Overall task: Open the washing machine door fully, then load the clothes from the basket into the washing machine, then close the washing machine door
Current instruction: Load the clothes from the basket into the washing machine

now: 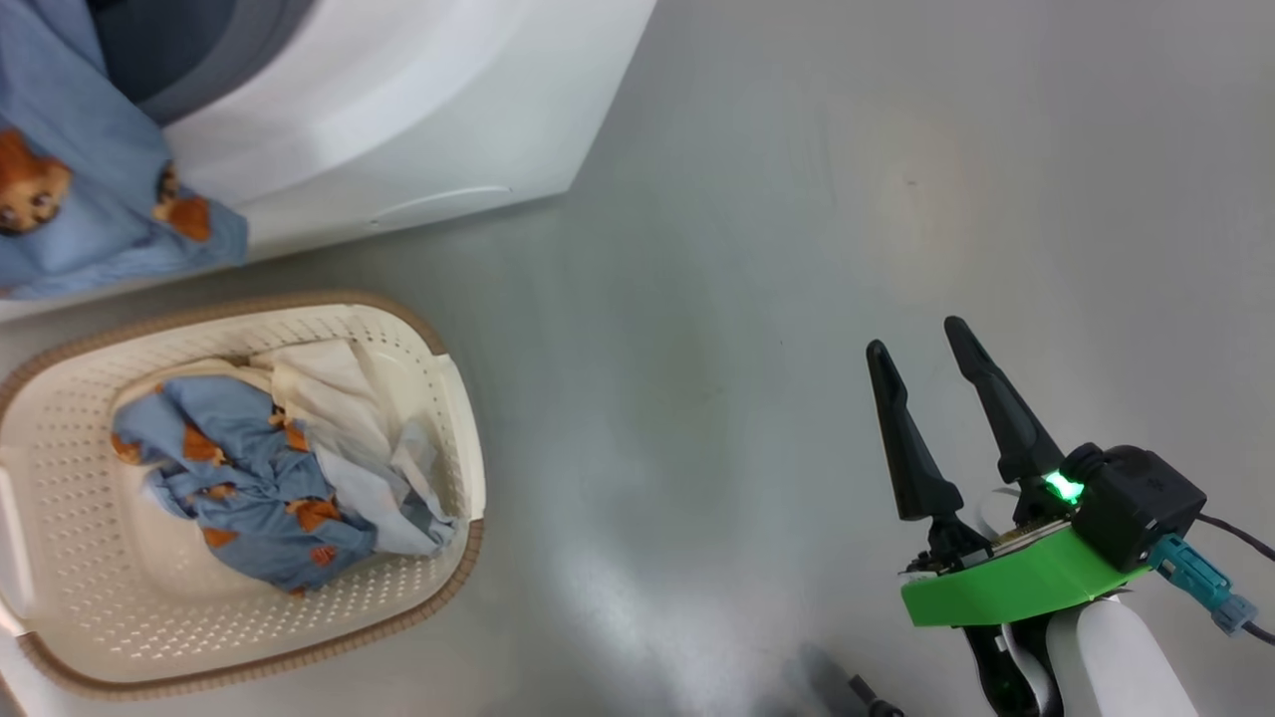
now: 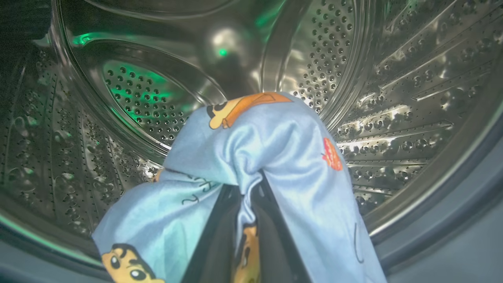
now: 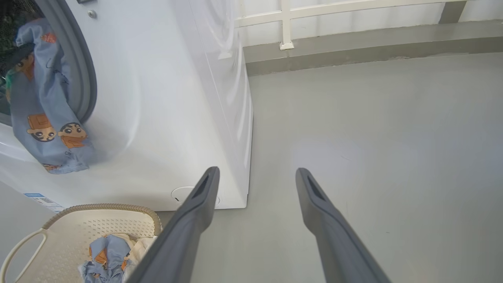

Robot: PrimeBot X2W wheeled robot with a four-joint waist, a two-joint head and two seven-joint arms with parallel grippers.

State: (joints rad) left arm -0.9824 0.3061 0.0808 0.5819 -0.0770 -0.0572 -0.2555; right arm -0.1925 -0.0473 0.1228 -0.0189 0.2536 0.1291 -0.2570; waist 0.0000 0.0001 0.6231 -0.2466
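Right fingers [image 1: 908,438] spread over grey floor [image 1: 717,299], washing machine [image 1: 418,110] beside basket [image 1: 456,408]

A light-blue garment [image 2: 275,157] printed with orange-and-black cartoon figures is draped over the left jaws, which are closed on a fold of it. It is held just inside the perforated steel drum [image 2: 393,98] of the white washing machine [image 3: 165,98]. Its lower part is seen trailing out over the grey gasket [image 3: 88,70] and down the front panel. The cream perforated basket [image 1: 100,597], brown-rimmed, is set upright well to the left of the open right jaws, just before the machine's front. More clothes [image 1: 259,478], blue print and white, are heaped loosely inside it.
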